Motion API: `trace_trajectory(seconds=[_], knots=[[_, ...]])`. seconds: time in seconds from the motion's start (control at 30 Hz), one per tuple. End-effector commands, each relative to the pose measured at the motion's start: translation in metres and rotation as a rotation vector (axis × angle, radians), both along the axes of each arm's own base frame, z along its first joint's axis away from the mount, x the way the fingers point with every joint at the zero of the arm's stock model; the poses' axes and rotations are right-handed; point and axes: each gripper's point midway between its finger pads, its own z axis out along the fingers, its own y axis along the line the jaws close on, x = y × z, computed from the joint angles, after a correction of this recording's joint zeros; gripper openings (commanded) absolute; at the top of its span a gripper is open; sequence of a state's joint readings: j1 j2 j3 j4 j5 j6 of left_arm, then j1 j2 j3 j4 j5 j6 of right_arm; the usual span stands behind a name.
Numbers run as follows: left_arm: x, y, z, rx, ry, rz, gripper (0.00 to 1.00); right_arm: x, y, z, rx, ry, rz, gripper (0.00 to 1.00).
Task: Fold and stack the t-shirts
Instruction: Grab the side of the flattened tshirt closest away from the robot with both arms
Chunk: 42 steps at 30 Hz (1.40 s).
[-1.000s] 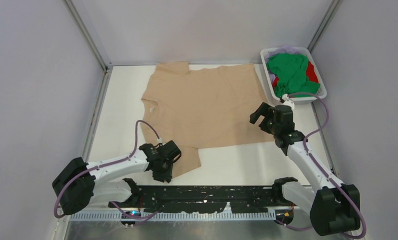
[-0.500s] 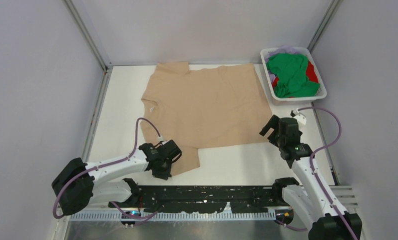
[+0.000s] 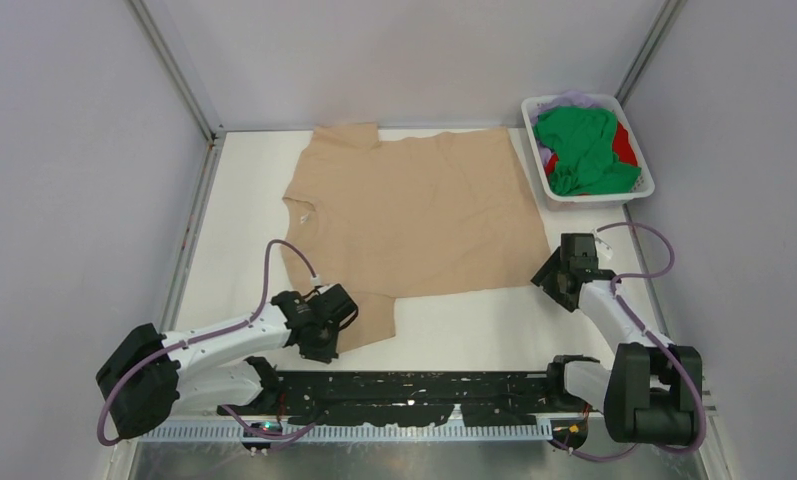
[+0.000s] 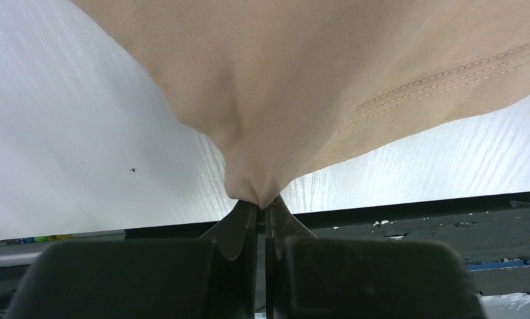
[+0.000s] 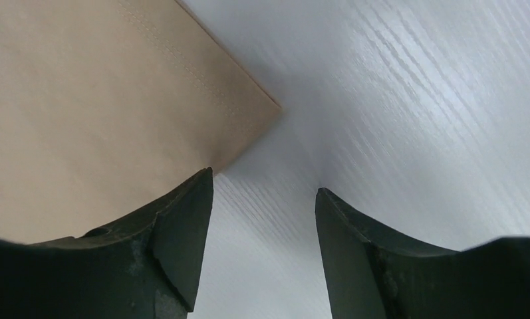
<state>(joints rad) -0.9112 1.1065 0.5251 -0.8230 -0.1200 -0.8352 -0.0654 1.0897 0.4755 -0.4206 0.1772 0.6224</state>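
white basket (image 3: 596, 196) on white table (image 3: 236, 220)

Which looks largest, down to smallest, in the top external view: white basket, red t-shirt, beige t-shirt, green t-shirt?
1. beige t-shirt
2. white basket
3. green t-shirt, bunched inside it
4. red t-shirt, mostly hidden

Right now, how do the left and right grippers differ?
Left gripper: jaws shut, pinching the beige t-shirt; right gripper: jaws open, empty. Left holds the near sleeve, bunching cloth; right sits at the flat near-right hem corner, over bare table. Shared: both low at the shirt's near edge.
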Motion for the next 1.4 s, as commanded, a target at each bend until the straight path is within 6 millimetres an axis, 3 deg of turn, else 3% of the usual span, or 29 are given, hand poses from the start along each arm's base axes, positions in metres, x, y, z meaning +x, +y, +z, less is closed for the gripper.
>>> trace_trajectory(seconds=[0.0, 0.47, 0.83, 1.0, 1.13, 1.27, 1.37], knots=[[0.001, 0.002, 0.003, 0.004, -0.006, 0.023, 0.00, 0.027, 0.004, 0.009, 0.027, -0.060, 0.028, 0.63], [0.010, 0.002, 0.007, 0.008, -0.014, 0.032, 0.00, 0.044, 0.002, -0.005, 0.025, -0.043, 0.028, 0.49], [0.010, 0.003, 0.008, 0.013, -0.011, 0.042, 0.00, 0.042, -0.007, -0.015, -0.015, -0.004, 0.003, 0.38], [0.010, 0.002, 0.010, 0.005, -0.019, 0.042, 0.00, 0.043, -0.005, -0.018, -0.008, 0.007, 0.018, 0.24], [0.010, 0.003, 0.013, 0.001, -0.021, 0.044, 0.00, 0.040, -0.004, -0.016, -0.008, 0.013, 0.035, 0.07], [0.001, 0.004, 0.016, -0.020, 0.003, 0.056, 0.00, 0.024, -0.003, -0.002, -0.081, 0.048, 0.055, 0.05], [-0.010, 0.005, 0.017, -0.054, 0.033, 0.066, 0.00, -0.001, 0.007, 0.010, -0.133, 0.098, 0.095, 0.05]])
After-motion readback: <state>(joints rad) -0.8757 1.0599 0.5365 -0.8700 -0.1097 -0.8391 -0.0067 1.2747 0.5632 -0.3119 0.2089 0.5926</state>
